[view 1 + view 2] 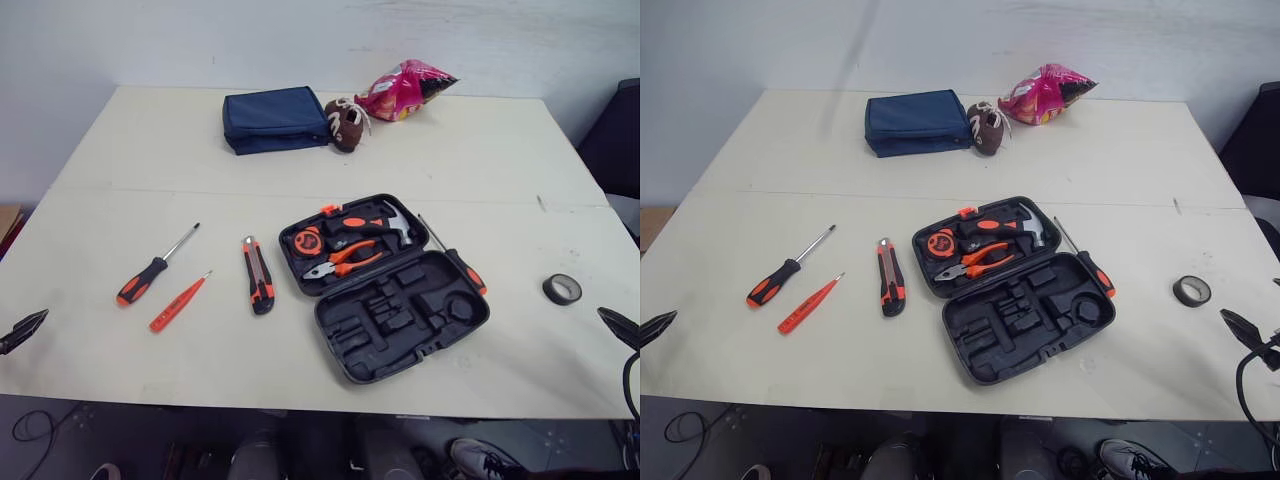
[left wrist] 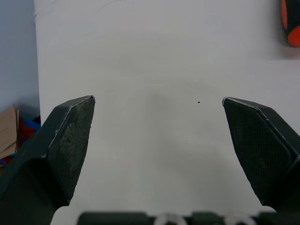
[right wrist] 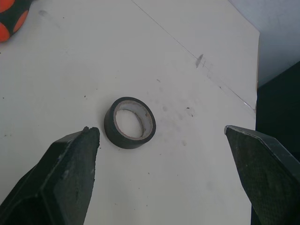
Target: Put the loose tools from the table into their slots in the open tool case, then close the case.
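Barely started: the open case (image 1: 347, 338) sits mid-table, with the screwdriver (image 1: 155, 268), tester (image 1: 180, 302) and knife (image 1: 258, 275) loose to its left, a second screwdriver (image 1: 455, 258) and tape roll (image 3: 129, 122) to its right, and the left gripper (image 2: 158, 101) and right gripper (image 3: 160, 128) both spread wide and empty.

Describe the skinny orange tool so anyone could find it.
Find the open tool case on the table. Three tools lie to its left; the tester screwdriver is the middle one. Its neighbours have black on them; it is thin and nearly all orange.
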### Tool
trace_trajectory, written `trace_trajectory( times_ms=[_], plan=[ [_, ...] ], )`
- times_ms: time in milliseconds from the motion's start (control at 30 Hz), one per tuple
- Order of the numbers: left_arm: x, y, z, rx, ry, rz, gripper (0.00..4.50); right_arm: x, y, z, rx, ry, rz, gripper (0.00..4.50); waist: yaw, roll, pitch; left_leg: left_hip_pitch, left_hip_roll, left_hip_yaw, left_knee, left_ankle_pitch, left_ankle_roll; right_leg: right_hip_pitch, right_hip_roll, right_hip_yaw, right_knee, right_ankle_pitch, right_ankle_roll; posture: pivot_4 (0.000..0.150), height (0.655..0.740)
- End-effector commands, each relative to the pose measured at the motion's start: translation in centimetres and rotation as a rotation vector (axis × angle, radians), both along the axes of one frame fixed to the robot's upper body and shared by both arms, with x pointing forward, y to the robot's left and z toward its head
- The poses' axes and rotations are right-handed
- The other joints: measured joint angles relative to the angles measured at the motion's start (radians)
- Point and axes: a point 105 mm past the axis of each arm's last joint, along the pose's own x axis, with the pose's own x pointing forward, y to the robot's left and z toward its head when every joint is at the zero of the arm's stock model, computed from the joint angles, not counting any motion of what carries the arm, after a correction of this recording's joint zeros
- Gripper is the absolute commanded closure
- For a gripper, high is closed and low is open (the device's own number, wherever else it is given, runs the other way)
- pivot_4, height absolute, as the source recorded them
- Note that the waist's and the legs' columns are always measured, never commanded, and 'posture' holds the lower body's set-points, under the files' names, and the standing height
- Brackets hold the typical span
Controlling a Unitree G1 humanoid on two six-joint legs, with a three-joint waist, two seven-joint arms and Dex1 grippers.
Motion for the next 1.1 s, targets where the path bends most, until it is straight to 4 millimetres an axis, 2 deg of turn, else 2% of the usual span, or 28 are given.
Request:
trace_trajectory(
  times_ms=[33, 100, 133, 200, 267, 333, 433, 500, 600, 733, 800, 833, 867, 1100],
  plan=[
    [0.6, -2.0, 1.9, -0.032, -0.071, -0.086, 0.08, 1.3, 1.6, 1.6, 0.023, -0.029, 0.070, 0.00, -0.002, 0.000, 0.000, 0.000, 0.000, 0.000, 0.000, 0.000, 0.000, 0.000, 0.000, 0.000, 0.000, 0.000, 0.000, 0.150, 0.7400],
    [1.4, -6.1, 2.7, -0.093, -0.077, -0.248, 0.08, 2.9, 4.0, 2.6, 0.066, -0.023, 0.186, 0.00, -0.007, 0.000, 0.000, 0.000, 0.000, 0.001, 0.000, 0.000, 0.000, 0.000, 0.000, 0.001, 0.000, 0.000, 0.000, 0.150, 0.7400],
    [1.5, -7.5, 2.9, -0.113, -0.069, -0.299, 0.08, 3.4, 4.8, 3.0, 0.080, -0.019, 0.222, 0.00, -0.006, 0.000, 0.000, 0.001, 0.000, 0.001, 0.001, 0.000, 0.000, 0.000, 0.000, 0.002, 0.001, 0.000, 0.000, 0.150, 0.7400],
    [2.2, -12.0, 2.8, -0.086, -0.013, -0.461, 0.08, 4.9, 7.3, 4.3, 0.084, -0.020, 0.335, 0.00, -0.005, 0.000, 0.000, 0.000, 0.001, 0.000, 0.002, 0.000, 0.000, 0.000, 0.000, 0.001, 0.002, 0.000, 0.000, 0.150, 0.7400],
    [2.3, -15.1, 2.8, -0.084, 0.019, -0.559, 0.08, 5.8, 9.0, 5.1, 0.082, -0.013, 0.408, 0.00, -0.001, 0.002, 0.001, 0.000, 0.001, 0.000, 0.002, 0.000, 0.000, 0.000, 0.000, 0.001, 0.002, 0.000, 0.000, 0.150, 0.7400],
    [2.6, -17.1, 3.1, -0.100, 0.036, -0.603, 0.08, 6.5, 10.2, 5.4, 0.088, 0.005, 0.461, 0.00, 0.003, 0.002, 0.001, 0.000, 0.001, 0.000, 0.002, 0.000, -0.001, 0.000, 0.002, 0.002, 0.002, 0.000, -0.001, 0.150, 0.7400],
    [3.5, -21.5, 2.6, -0.063, 0.092, -0.722, 0.08, 8.0, 12.6, 5.2, 0.080, 0.097, 0.558, 0.00, 0.009, 0.003, 0.001, -0.001, 0.002, -0.001, 0.003, 0.001, -0.001, 0.000, 0.004, 0.001, 0.001, 0.000, -0.001, 0.150, 0.7400],
    [4.1, -23.0, 2.2, -0.054, 0.110, -0.760, 0.08, 8.7, 13.1, 4.7, 0.061, 0.147, 0.581, 0.00, 0.010, 0.003, 0.001, -0.001, 0.002, 0.000, 0.005, 0.001, -0.001, 0.000, 0.004, 0.002, 0.001, 0.000, -0.001, 0.150, 0.7400],
    [5.1, -24.9, 1.6, -0.074, 0.123, -0.775, 0.95, 9.7, 13.6, 4.1, 0.040, 0.190, 0.608, 0.89, 0.014, 0.003, 0.001, -0.001, 0.002, 0.001, 0.005, 0.001, -0.001, 0.000, 0.005, 0.002, 0.001, 0.000, -0.001, 0.150, 0.7400],
    [5.5, -29.2, 0.8, -0.149, 0.167, -0.852, 2.80, 11.8, 13.8, 3.1, -0.043, 0.214, 0.610, 2.94, 0.017, 0.003, 0.001, -0.002, 0.002, 0.003, 0.006, 0.001, -0.001, -0.002, 0.006, 0.005, 0.002, 0.000, -0.001, 0.150, 0.7400],
    [5.6, -30.6, 0.5, -0.172, 0.190, -0.869, 3.86, 12.7, 13.7, 2.6, -0.082, 0.214, 0.606, 4.08, 0.018, 0.003, 0.001, -0.002, 0.002, 0.004, 0.007, 0.001, -0.001, -0.003, 0.006, 0.007, 0.003, 0.000, 0.000, 0.150, 0.7400],
    [5.6, -31.1, 0.3, -0.175, 0.204, -0.870, 4.31, 13.0, 13.7, 2.3, -0.093, 0.218, 0.606, 4.50, 0.018, 0.003, 0.001, -0.002, 0.002, 0.005, 0.008, 0.001, -0.001, -0.004, 0.006, 0.007, 0.004, 0.000, 0.000, 0.150, 0.7400],
    [5.7, -31.5, 0.1, -0.174, 0.214, -0.875, 4.46, 13.2, 13.7, 2.1, -0.100, 0.217, 0.610, 4.50, 0.018, 0.003, 0.002, -0.002, 0.003, 0.005, 0.008, 0.001, -0.001, -0.004, 0.007, 0.008, 0.004, 0.000, 0.000, 0.150, 0.7400],
    [5.9, -33.3, -2.0, -0.179, 0.303, -0.863, 4.46, 14.6, 14.4, 0.9, -0.124, 0.233, 0.640, 4.50, 0.016, 0.003, 0.002, -0.002, 0.003, 0.006, 0.008, 0.001, -0.001, -0.006, 0.007, 0.010, 0.006, 0.000, -0.001, 0.150, 0.7400]
  ],
)
